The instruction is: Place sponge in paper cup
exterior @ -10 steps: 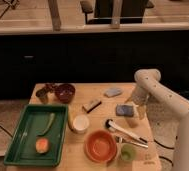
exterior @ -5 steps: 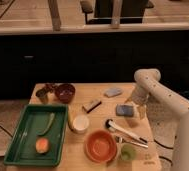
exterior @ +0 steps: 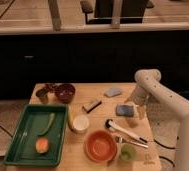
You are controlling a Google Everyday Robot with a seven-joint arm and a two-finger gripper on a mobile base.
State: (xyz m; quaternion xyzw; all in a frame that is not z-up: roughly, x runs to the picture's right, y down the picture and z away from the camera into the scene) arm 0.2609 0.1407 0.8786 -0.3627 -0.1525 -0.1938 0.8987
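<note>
While the gripper [exterior: 133, 114] hangs just right of the sponge [exterior: 123, 110], its jaws open, note the paper cup [exterior: 80, 123] left of the sponge; expect light, compressible foam, so pinch its long edges.

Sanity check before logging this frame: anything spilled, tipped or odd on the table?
Nothing stands out. The paper cup stands upright beside the green tray, the orange bowl sits upright, and no spill shows. The gripper is at the blue sponge near the table's right edge.
</note>
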